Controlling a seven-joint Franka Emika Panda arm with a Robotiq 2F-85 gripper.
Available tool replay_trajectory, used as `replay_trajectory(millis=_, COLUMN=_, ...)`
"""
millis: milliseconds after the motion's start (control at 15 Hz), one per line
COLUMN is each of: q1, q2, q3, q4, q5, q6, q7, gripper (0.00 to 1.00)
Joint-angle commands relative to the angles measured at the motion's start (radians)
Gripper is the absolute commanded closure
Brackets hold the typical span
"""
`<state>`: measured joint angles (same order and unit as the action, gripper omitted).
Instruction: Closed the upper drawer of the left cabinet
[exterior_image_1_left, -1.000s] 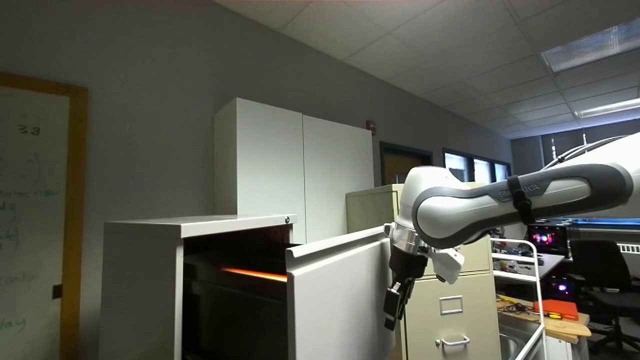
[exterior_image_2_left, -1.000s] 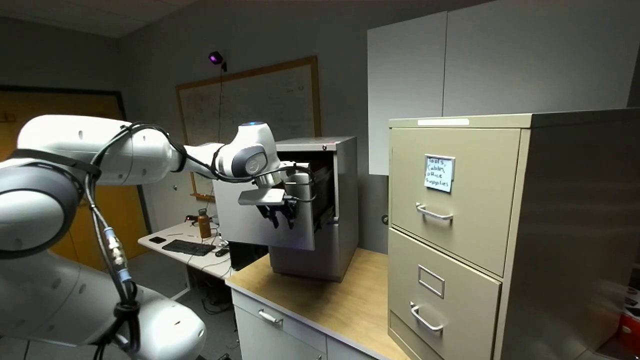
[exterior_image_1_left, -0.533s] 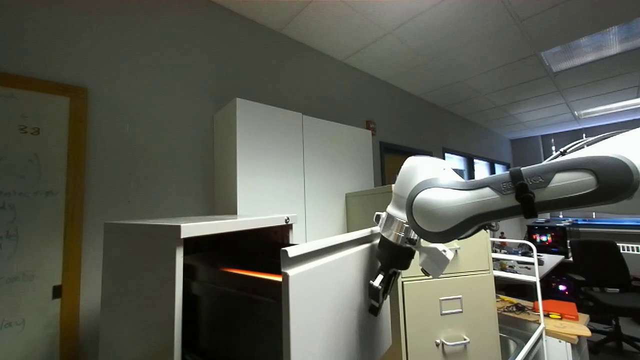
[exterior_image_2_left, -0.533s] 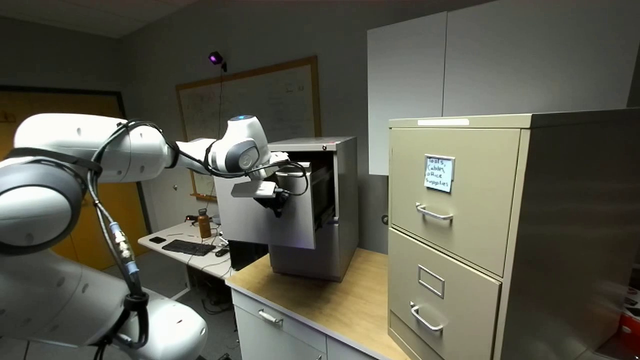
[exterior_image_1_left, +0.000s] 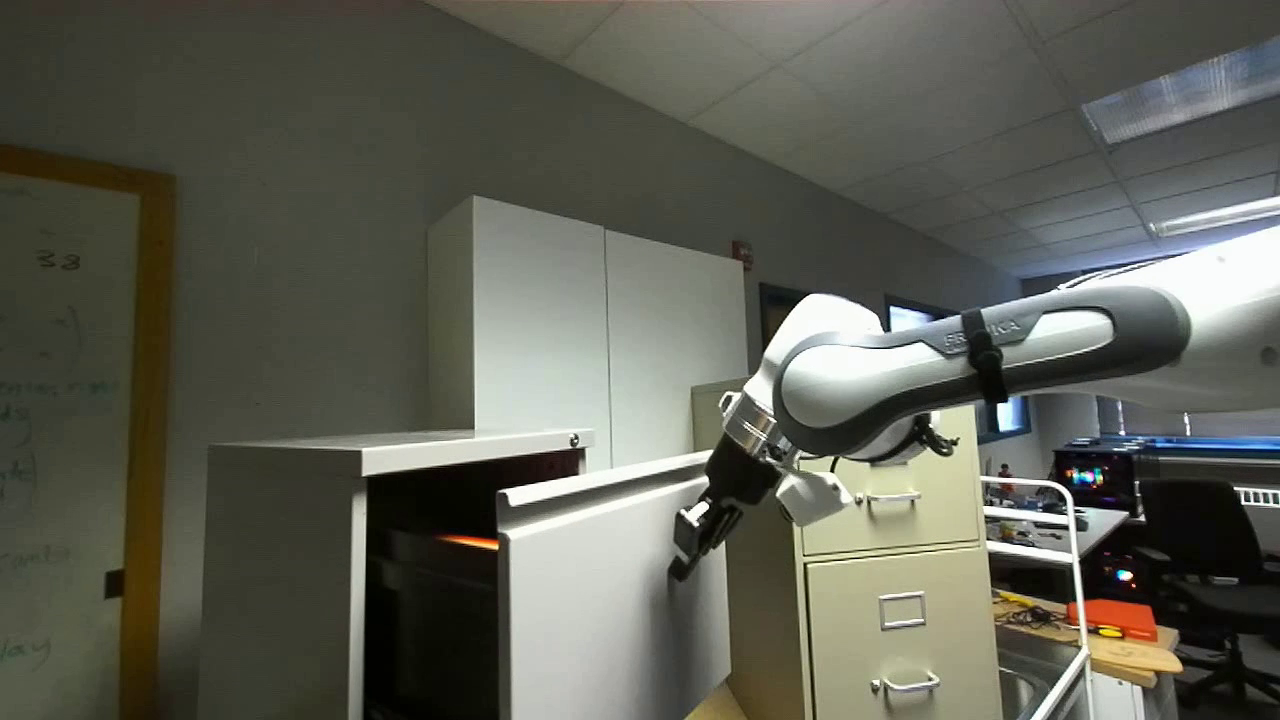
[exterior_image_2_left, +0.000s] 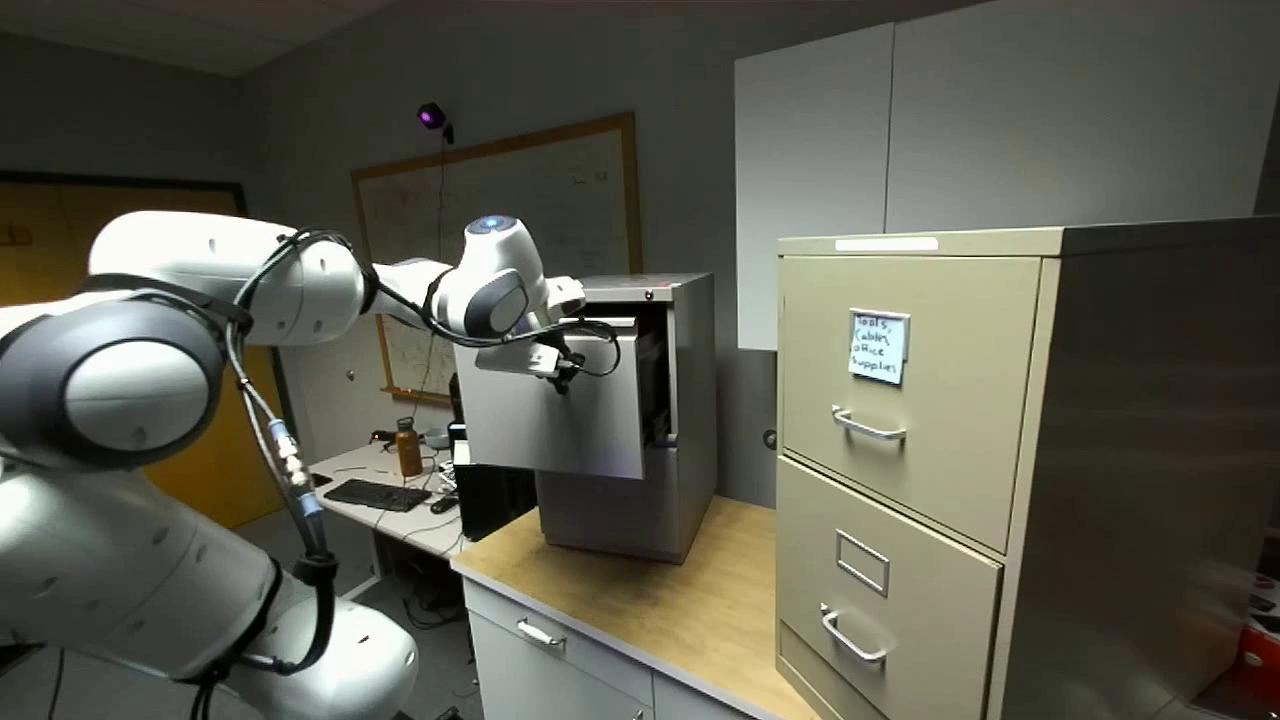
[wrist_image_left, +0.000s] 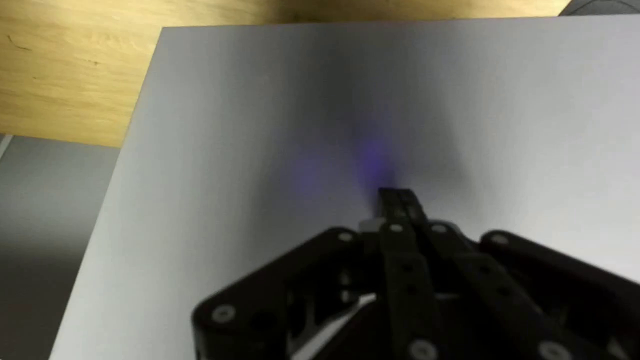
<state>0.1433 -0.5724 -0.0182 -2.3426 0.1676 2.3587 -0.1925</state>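
The upper drawer (exterior_image_1_left: 590, 620) stands part way out of the left cabinet (exterior_image_1_left: 280, 570); its dark inside shows behind the white front. In the other direction, the same drawer front (exterior_image_2_left: 540, 430) sticks out above the lower part of the cabinet (exterior_image_2_left: 693, 420). My gripper (exterior_image_1_left: 682, 568) points down and inward at the drawer's outer face, toward its far side. In the wrist view the fingertips of my gripper (wrist_image_left: 396, 192) are together with nothing between them, and they appear to press on the flat drawer front (wrist_image_left: 210, 125).
A beige filing cabinet (exterior_image_2_left: 900, 490) with handled drawers stands beside the white one. Below is a wooden countertop (exterior_image_2_left: 640, 600). White wall cupboards (exterior_image_1_left: 540, 330) hang behind, and a desk (exterior_image_2_left: 355, 465) with a keyboard lies past the arm.
My gripper has gone from partly open to shut and moved toward the cabinet, rising slightly. The upper drawer has slid some way inward.
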Motion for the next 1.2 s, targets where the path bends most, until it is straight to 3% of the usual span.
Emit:
replay_trajectory(millis=0, q1=0.025, q2=0.144, q3=-0.01, q4=0.164, q5=0.047, q6=0.065, q7=0.002, gripper=1.0)
replay_trajectory(millis=733, q1=-0.001, q2=0.521, q3=0.001, q4=0.608, q5=0.128, q6=0.04, q7=-0.019, gripper=1.0)
replay_trajectory(millis=1133, q1=-0.022, q2=0.693, q3=0.043, q4=0.818, q5=0.154, q6=-0.014, q7=0.002, gripper=1.0)
